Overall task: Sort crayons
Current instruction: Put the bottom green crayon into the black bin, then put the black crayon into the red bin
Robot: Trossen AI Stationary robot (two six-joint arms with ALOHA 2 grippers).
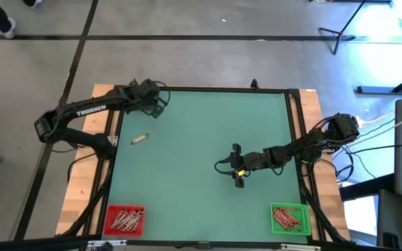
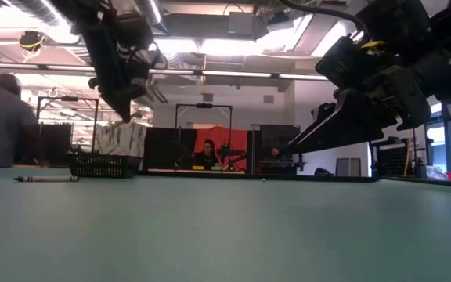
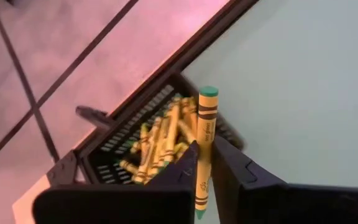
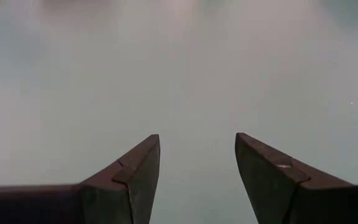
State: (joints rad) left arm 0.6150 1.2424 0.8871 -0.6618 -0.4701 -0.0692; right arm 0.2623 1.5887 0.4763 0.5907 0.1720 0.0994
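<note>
My left gripper (image 1: 157, 106) hangs over the table's far left corner, shut on a yellow-green crayon (image 3: 206, 118) with a green end. Just beyond it is a black bin (image 3: 114, 140) holding several yellow crayons (image 3: 157, 143). One pale crayon (image 1: 139, 139) lies flat on the green table, near the left edge; the low view shows it too (image 2: 45, 178). My right gripper (image 4: 197, 162) stands open right of the table's middle (image 1: 230, 167), low over bare surface with nothing between its fingers. My left gripper pinches the crayon's lower half (image 3: 202, 168) between its two fingers (image 3: 188, 165). The fingers slant down from above. The crayon is lifted clear of table and bin, its green end (image 3: 208, 93) sticking out past the fingertips toward the black bin.
A red bin (image 1: 124, 219) with crayons stands at the near left corner and a green bin (image 1: 288, 217) with crayons at the near right. A black frame (image 1: 299, 125) runs round the table. People sit in the room beyond (image 2: 208, 153).
</note>
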